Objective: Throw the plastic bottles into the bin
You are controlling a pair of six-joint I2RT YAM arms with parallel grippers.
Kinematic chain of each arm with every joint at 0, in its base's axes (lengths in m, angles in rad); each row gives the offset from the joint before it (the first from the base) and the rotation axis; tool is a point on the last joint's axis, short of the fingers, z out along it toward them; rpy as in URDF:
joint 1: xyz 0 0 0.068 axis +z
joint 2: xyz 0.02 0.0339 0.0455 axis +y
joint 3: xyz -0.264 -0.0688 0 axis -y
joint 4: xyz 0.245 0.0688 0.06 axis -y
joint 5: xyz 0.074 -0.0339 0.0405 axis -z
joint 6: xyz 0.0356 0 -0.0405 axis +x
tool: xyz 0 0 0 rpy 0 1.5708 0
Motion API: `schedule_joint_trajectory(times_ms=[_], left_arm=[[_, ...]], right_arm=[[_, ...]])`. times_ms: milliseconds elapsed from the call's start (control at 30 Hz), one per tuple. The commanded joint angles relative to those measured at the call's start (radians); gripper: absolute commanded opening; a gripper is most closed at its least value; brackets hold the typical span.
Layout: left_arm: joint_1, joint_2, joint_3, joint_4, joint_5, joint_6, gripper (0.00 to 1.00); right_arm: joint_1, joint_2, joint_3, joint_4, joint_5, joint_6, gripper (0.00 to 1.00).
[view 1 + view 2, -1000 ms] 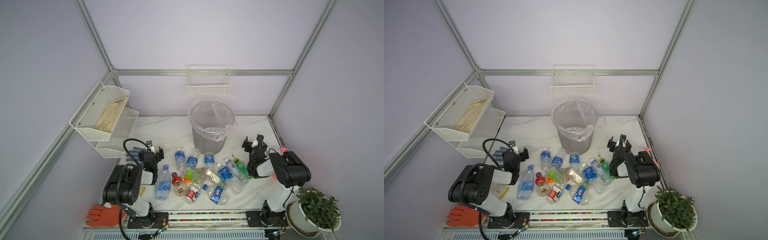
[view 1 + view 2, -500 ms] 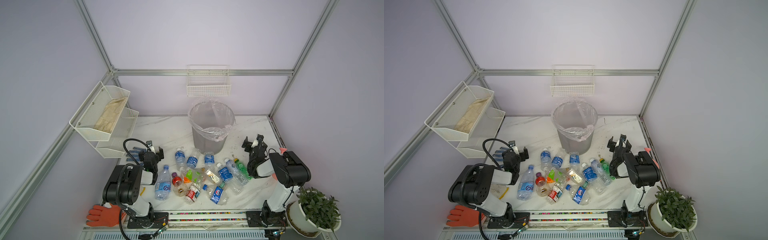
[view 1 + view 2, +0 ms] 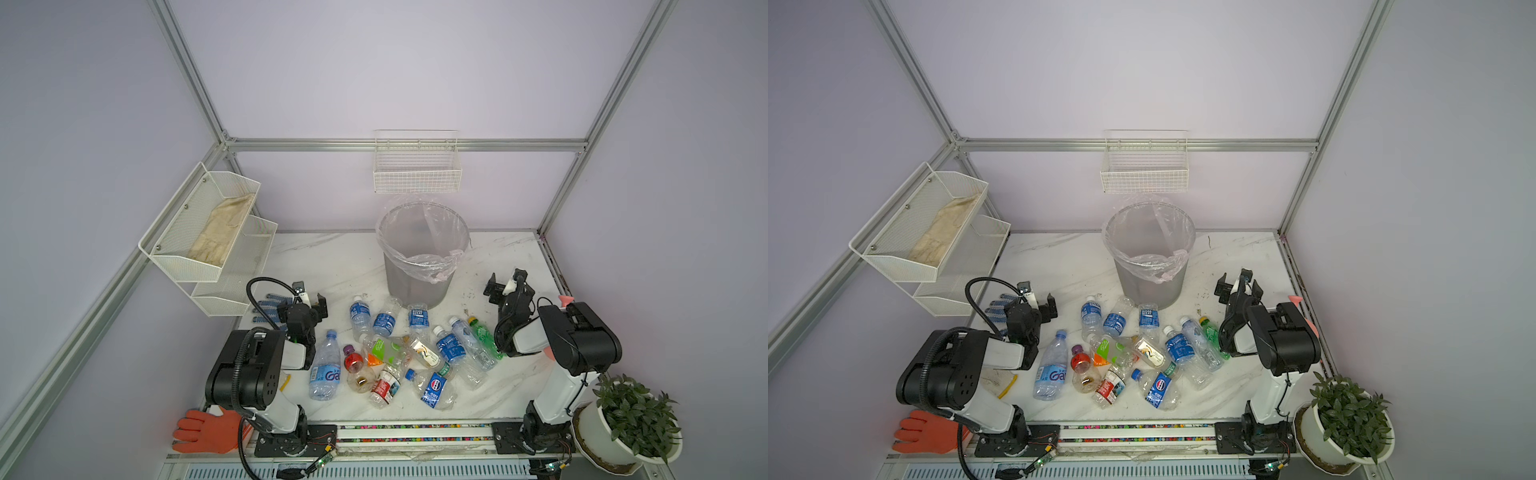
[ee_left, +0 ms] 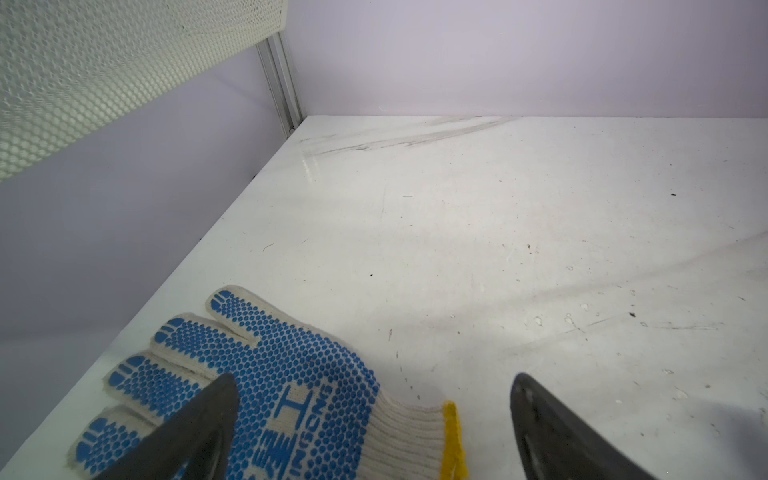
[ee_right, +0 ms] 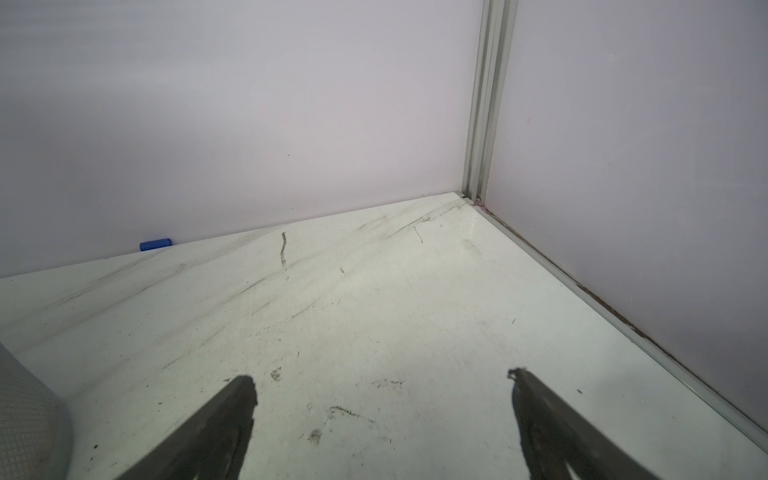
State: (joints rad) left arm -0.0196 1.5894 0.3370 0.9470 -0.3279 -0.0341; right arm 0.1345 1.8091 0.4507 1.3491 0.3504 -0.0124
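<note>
Black left claw (image 4: 372,377) wide, empty, right claw (image 5: 380,376) likewise

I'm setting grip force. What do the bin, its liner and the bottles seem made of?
The bin: matte grey mesh, probably metal; a fine grid shows on its wall. Its liner: thin clear plastic film, crinkled over the rim. The plastic bottles: thin, glossy clear plastic, several crumpled.

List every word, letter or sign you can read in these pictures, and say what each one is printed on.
"H": large blue letter on the dotted glove; the smaller lettering beside it is unclear.
"Ga": dark blue letters on the blue label of the big bottle; the rest is hidden.
The other bottles: labels too small to read.
</note>
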Motion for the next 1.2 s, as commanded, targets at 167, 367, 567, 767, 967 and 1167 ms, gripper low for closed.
schedule_joint_trajectory(times_ms=[167,367,567,767,967,1167], left_arm=[[0.007,-0.014,0.035,0.020,0.005,-0.010,1.00],[0.006,-0.051,0.055,-0.029,-0.021,-0.008,1.00],[-0.002,-0.310,0.146,-0.356,-0.035,-0.021,1.00],[-0.012,-0.645,0.376,-1.020,-0.001,-0.174,1.00],[-0.018,-0.863,0.439,-1.381,0.184,-0.221,1.00],[-0.022,-1.072,0.337,-1.468,0.275,-0.259,1.00]], right_arm=[[-0.004,-0.022,-0.001,0.034,-0.001,-0.013,0.97],[-0.004,-0.022,-0.001,0.035,-0.001,-0.013,0.97],[-0.004,-0.022,0.000,0.033,-0.001,-0.014,0.97],[-0.004,-0.022,-0.001,0.034,-0.001,-0.013,0.97],[-0.004,-0.020,0.000,0.034,-0.002,-0.012,0.97],[-0.004,-0.021,-0.001,0.036,0.000,-0.013,0.97]])
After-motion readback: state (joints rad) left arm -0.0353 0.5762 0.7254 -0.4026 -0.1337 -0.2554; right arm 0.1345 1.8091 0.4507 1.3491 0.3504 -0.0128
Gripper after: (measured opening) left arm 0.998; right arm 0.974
